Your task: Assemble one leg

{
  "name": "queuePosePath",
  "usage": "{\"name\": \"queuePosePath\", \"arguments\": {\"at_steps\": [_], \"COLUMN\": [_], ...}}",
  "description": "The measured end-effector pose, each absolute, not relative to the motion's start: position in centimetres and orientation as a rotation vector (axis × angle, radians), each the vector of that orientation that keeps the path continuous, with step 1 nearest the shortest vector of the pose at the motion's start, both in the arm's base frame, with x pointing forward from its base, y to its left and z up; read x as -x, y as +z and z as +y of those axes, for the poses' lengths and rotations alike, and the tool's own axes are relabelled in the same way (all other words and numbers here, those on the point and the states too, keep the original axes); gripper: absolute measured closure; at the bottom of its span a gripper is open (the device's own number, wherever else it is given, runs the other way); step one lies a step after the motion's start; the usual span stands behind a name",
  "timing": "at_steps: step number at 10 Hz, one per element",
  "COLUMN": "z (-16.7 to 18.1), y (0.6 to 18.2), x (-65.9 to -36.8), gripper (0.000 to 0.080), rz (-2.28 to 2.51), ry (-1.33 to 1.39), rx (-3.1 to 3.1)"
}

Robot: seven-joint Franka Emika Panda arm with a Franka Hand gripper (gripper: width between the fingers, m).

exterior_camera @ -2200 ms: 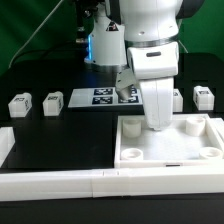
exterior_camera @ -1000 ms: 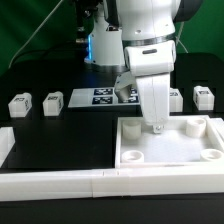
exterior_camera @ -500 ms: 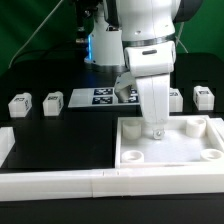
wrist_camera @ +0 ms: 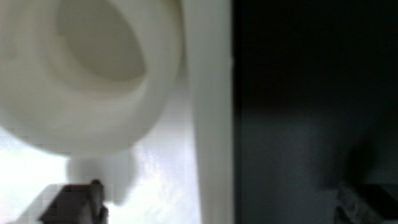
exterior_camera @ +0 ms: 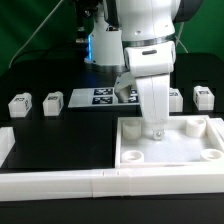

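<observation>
My gripper (exterior_camera: pixel 155 128) points down over the far rim of the large white tray-like panel (exterior_camera: pixel 200 150), near one of its corner sockets. In the wrist view the gripper (wrist_camera: pixel 217 205) is open: one dark finger (wrist_camera: pixel 71 203) is over the panel beside a round socket (wrist_camera: pixel 98 50), the other (wrist_camera: pixel 366 205) over the black table, with the panel's wall between them. It holds nothing. Small white legs with tags lie on the table: two at the exterior view's left (exterior_camera: pixel 20 103) (exterior_camera: pixel 52 102), one at the right (exterior_camera: pixel 203 96), one partly behind the arm (exterior_camera: pixel 177 98).
The marker board (exterior_camera: pixel 100 97) lies behind the arm. A long white rail (exterior_camera: pixel 70 185) runs along the front, with a raised end at the exterior view's left (exterior_camera: pixel 5 142). The arm's base and blue-lit equipment (exterior_camera: pixel 100 45) stand at the back.
Since the earliest frame my gripper has stayed in nearly the same place, over the panel's far rim. The gripper has also opened.
</observation>
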State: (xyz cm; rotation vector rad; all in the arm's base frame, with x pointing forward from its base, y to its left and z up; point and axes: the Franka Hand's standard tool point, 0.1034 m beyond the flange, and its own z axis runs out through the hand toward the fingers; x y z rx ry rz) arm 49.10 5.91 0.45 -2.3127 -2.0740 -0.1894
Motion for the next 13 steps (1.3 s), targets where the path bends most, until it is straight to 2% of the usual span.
{"name": "queuePosePath", "arguments": {"at_steps": [2, 5, 8, 10, 13], "z": [5.9, 7.0, 10.4, 12.6, 12.6], "y": [0.5, 3.3, 4.5, 4.4, 4.3], "x": [-49.1, -48.3, -47.0, -46.4, -46.5], "gripper": [0.0150, 0.0150, 0.0150, 0.0150, 0.0150], "rz": [-2.074, -1.852, -1.425, -0.999, -0.586], "ry": [-0.190, -0.207, -0.239, -0.261, -0.248], "rx": [2.314, 2.513, 2.752, 2.894, 2.976]}}
